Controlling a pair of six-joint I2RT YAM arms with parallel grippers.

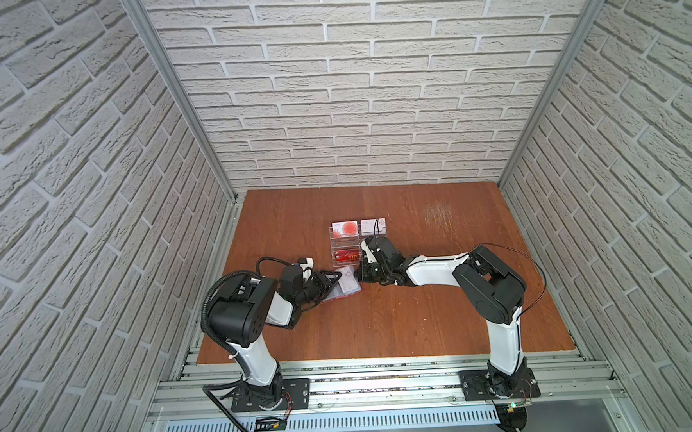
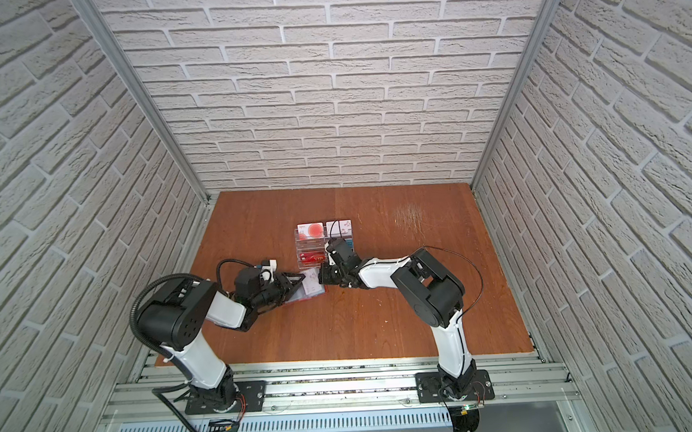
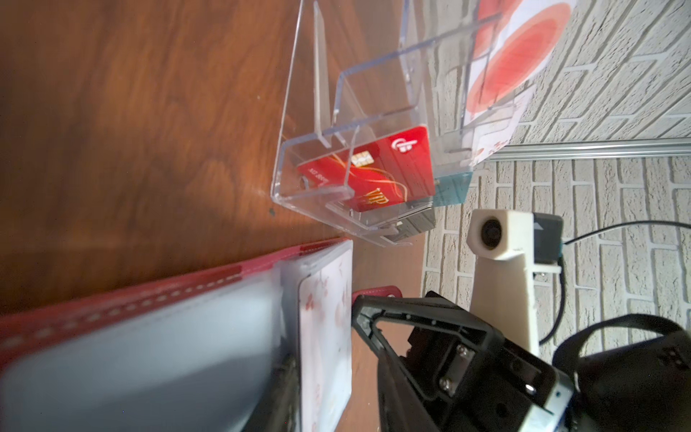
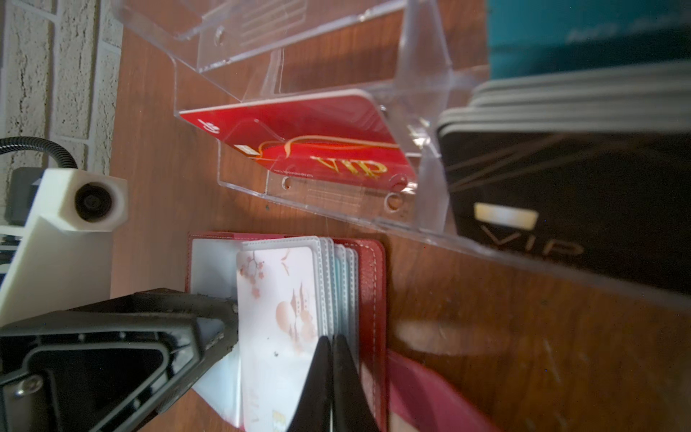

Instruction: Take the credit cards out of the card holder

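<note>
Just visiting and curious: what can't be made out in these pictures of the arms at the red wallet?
- Right wrist view: the right gripper is shut at the white card; its fingers hide whether it pinches card or sleeve.
- Card holder: rear sleeves show only edges, contents hidden.

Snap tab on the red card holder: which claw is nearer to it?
Right. The right claw sits closed at the sleeve edges, right beside the snap tab. The left claw presses the card holder's opposite side, across the white card.
</note>
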